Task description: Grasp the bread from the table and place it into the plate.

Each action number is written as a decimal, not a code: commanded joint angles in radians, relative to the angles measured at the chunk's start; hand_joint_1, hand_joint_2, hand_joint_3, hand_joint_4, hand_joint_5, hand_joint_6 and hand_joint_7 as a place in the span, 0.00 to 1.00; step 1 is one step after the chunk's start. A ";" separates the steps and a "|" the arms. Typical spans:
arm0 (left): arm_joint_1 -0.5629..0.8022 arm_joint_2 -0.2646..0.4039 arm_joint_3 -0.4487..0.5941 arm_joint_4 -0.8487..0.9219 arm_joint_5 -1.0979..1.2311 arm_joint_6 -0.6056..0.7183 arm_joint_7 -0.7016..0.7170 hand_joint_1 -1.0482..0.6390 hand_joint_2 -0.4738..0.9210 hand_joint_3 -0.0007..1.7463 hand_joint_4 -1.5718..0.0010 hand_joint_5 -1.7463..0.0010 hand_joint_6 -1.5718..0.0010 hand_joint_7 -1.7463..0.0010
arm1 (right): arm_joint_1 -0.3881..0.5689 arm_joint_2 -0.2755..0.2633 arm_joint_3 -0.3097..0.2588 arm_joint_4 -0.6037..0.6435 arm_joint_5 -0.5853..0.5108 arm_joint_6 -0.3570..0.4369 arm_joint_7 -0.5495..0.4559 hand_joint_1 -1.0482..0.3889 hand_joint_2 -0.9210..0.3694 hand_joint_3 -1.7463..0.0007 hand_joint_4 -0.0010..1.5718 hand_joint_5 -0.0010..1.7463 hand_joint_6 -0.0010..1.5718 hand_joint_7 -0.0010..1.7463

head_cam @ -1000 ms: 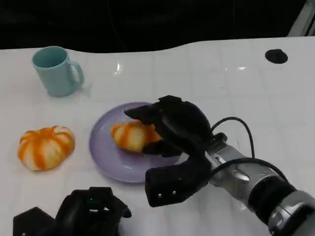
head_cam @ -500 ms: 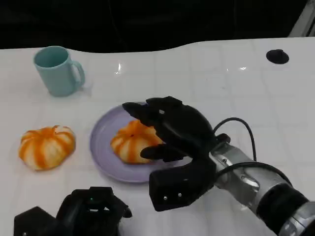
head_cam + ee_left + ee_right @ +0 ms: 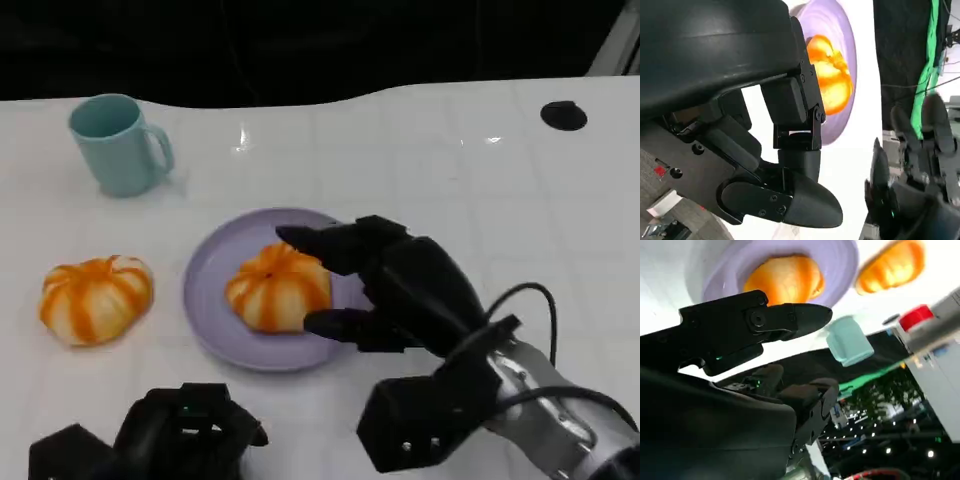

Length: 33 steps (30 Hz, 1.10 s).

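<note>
A striped orange bread (image 3: pixel 278 287) lies on the purple plate (image 3: pixel 212 270) at the table's middle. The right wrist view shows this bread (image 3: pixel 785 280) lying in the plate (image 3: pixel 840 260) too. My right hand (image 3: pixel 400 285) is just right of it, fingers spread, with fingertips above and below the bread's right side and nothing gripped. A second striped bread (image 3: pixel 95 298) sits on the table left of the plate. My left hand (image 3: pixel 180 435) rests low at the near edge and holds nothing. In the left wrist view the bread (image 3: pixel 832 75) shows past my fingers (image 3: pixel 790 200).
A light blue mug (image 3: pixel 115 143) stands at the back left. A small black round spot (image 3: pixel 562 115) lies at the back right. The table's far edge borders a dark background. White tabletop stretches right of the plate.
My right hand has let go of the bread and drawn back toward the near right. The bread now lies uncovered in the plate. The left hand has not moved.
</note>
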 commanded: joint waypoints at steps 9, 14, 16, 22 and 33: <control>-0.005 0.012 0.006 0.020 -0.012 -0.012 -0.010 0.00 0.80 0.25 0.00 0.29 0.08 0.60 | 0.231 -0.115 -0.138 -0.101 0.173 -0.276 0.043 0.45 0.02 0.80 0.42 0.79 0.45 0.43; -0.006 0.011 0.004 0.009 -0.008 0.009 0.006 0.00 0.79 0.25 0.00 0.29 0.07 0.60 | 0.317 -0.126 -0.179 -0.128 0.232 -0.305 0.086 0.48 0.14 0.62 0.45 0.85 0.43 0.58; -0.010 0.010 0.004 0.014 -0.008 0.005 0.005 0.00 0.79 0.25 0.00 0.29 0.07 0.61 | 0.343 -0.124 -0.193 -0.137 0.274 -0.308 0.118 0.48 0.14 0.61 0.45 0.86 0.43 0.59; -0.019 0.007 0.005 0.019 -0.015 0.004 -0.001 0.00 0.80 0.26 0.00 0.30 0.07 0.61 | 0.412 -0.114 -0.234 -0.151 0.410 -0.320 0.212 0.49 0.13 0.63 0.47 0.92 0.47 0.59; -0.023 0.011 0.006 0.026 -0.015 -0.005 -0.005 0.00 0.80 0.26 0.00 0.30 0.07 0.61 | 0.550 -0.099 -0.280 -0.256 0.638 -0.217 0.399 0.46 0.19 0.50 0.45 0.97 0.48 0.77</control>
